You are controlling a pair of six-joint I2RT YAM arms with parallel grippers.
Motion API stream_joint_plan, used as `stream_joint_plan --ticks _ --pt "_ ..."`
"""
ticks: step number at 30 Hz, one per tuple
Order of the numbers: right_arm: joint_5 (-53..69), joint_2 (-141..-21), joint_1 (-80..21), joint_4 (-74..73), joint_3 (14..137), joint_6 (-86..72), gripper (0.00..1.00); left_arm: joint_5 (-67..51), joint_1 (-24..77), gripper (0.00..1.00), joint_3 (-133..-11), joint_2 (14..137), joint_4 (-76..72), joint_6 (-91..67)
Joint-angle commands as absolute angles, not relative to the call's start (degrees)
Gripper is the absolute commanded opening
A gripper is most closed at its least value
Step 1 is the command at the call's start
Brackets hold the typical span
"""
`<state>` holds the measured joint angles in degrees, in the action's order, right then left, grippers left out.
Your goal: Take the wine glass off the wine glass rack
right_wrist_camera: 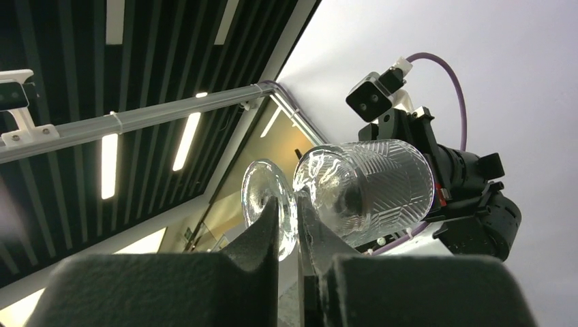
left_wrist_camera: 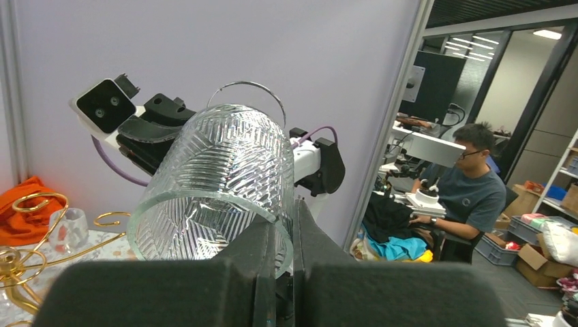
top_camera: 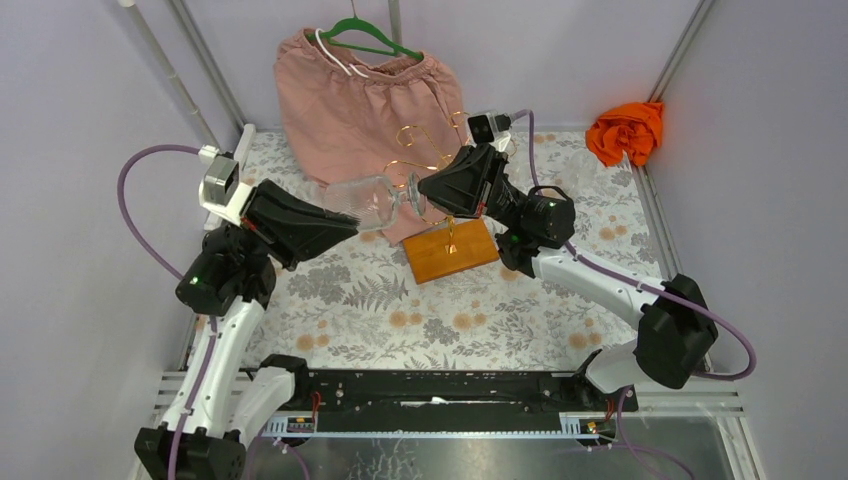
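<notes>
Wine glass (top_camera: 372,200) lies on its side in the air just left of the wine glass rack (top_camera: 452,252), foot toward the rack's post, bowl mouth pointing away. Left gripper (top_camera: 352,217) is pinched on the bowl rim, right gripper (top_camera: 424,190) clamped on the edge of the foot (so nearer the rack). Can't tell if the stem is clear of the rack's wire; I'd slide it lengthwise, away from the rack.

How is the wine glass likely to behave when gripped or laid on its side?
Probably fragile: the wine glass has thin clear walls, and the left tool pinches only its rim. Likely slippery where the right tool grips the foot's edge, being smooth glass. Laid sideways, its round bowl would probably roll.
</notes>
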<state>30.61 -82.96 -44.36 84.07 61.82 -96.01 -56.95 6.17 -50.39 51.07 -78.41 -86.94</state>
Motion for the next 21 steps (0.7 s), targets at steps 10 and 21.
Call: stream_joint_plan --ticks 10,21 --pt "33.5 -81.7 -44.4 86.8 62.8 -95.8 0.11 -49.1 5.6 0.0 -51.9 43.6 -55.7 -70.9" --pt "33.4 -77.3 -44.3 78.6 62.3 -90.2 0.66 -46.9 5.6 0.0 -53.5 41.8 -51.9 -68.8"
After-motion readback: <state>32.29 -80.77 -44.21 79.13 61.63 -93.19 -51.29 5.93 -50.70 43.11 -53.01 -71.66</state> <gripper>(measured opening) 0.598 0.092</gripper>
